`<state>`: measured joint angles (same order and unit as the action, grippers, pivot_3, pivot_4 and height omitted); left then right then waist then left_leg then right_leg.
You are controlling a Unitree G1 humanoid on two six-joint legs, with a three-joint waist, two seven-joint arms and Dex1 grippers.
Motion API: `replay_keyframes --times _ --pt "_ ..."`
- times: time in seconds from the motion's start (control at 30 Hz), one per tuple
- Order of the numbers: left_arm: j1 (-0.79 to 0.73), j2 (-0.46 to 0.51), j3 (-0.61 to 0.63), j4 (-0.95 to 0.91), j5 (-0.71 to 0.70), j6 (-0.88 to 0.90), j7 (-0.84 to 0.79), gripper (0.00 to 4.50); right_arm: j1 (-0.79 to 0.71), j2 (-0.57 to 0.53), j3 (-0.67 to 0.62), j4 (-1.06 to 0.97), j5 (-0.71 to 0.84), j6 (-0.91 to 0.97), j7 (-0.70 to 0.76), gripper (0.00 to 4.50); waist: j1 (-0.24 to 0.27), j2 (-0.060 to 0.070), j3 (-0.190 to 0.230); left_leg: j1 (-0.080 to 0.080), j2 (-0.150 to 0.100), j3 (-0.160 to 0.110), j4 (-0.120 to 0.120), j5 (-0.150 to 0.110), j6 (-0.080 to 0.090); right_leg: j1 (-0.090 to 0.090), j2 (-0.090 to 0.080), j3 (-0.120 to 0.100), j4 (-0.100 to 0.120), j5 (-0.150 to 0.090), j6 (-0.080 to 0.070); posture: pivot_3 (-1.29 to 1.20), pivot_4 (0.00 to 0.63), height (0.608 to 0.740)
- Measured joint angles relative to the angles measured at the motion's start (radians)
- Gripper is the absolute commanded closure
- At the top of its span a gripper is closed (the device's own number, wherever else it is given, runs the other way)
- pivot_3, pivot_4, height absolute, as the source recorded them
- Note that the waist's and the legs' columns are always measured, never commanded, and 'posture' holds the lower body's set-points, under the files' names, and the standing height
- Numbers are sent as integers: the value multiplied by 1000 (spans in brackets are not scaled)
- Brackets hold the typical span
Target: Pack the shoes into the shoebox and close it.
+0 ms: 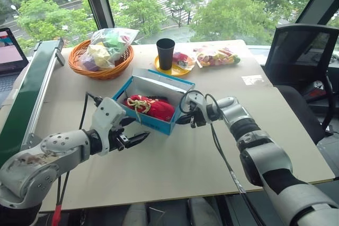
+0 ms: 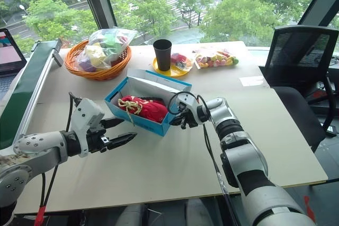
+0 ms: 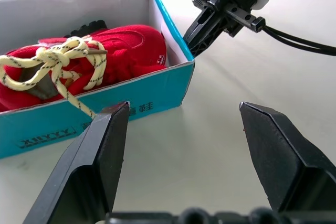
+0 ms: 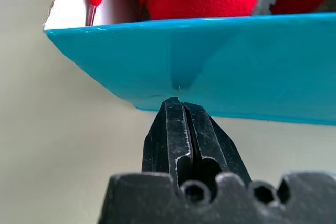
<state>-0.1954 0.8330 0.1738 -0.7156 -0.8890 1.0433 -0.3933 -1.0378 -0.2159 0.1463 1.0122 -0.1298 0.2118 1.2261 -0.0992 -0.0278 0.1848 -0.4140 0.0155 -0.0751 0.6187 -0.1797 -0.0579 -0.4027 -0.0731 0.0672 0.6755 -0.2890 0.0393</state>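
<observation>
The turquoise shoebox [image 1: 159, 122] stands open mid-table, its lid [image 1: 159, 84] tilted up at the back. The red shoes [image 1: 151, 107] with cream laces lie inside it. My left gripper [image 2: 119, 130] hovers open just in front of the box's near long wall [image 3: 105, 106], holding nothing. In the left wrist view a lace hangs over that wall beside one of its fingers [image 3: 100, 156]. My right gripper [image 1: 181, 120] is shut and empty. Its tip [image 4: 176, 104] rests against the outside of the box's right end wall [image 4: 236, 66].
An orange woven basket [image 1: 100, 70] with a clear bag stands at the back left. A black cup [image 1: 165, 54] on a yellow plate and a bag of colourful items [image 1: 214, 56] sit behind the box. An office chair [image 1: 302, 56] stands at the right, a green rail [image 1: 32, 93] at the left.
</observation>
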Motion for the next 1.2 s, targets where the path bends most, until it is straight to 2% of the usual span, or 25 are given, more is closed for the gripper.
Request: replay_keyframes --times 0.23,0.37,0.47,0.57,0.73,0.93,1.2 --pt "-14 -2 -8 12 22 -1 -16 934 4 159 13 -88 39 67 -107 4492 3 0 0 0 1 -1 1 0 0 -1 1 0 3 0 0 0 150 738" --pt "-3 -2 0 12 24 -1 -21 934 30 95 39 -125 34 86 -96 4492 33 0 0 -1 -1 -2 6 0 0 1 -1 -1 3 0 0 0 150 738" --pt "14 1 10 12 24 0 -21 934 26 8 35 -44 5 76 -209 4492 41 0 0 -1 -1 -1 7 0 0 1 0 -1 3 0 0 0 150 738" --pt "19 2 24 9 23 1 -21 934 -6 -20 16 54 -7 48 -327 4492 27 0 0 -1 0 -1 6 0 0 0 1 0 3 0 0 0 150 738" --pt "17 6 39 2 19 8 -20 934 -88 18 -41 187 0 -41 -464 4492 -1 0 0 -1 1 -1 6 0 0 0 2 1 3 0 0 0 150 738" --pt "37 26 75 -20 0 19 -17 934 -99 89 -105 276 37 -97 -541 4492 2 0 0 -1 0 -1 6 0 0 1 1 1 3 0 0 0 150 738" --pt "58 34 125 -44 -37 50 9 934 -99 120 -196 315 75 -160 -688 4492 3 0 0 -1 0 -1 6 0 0 1 1 1 4 0 0 0 150 738"
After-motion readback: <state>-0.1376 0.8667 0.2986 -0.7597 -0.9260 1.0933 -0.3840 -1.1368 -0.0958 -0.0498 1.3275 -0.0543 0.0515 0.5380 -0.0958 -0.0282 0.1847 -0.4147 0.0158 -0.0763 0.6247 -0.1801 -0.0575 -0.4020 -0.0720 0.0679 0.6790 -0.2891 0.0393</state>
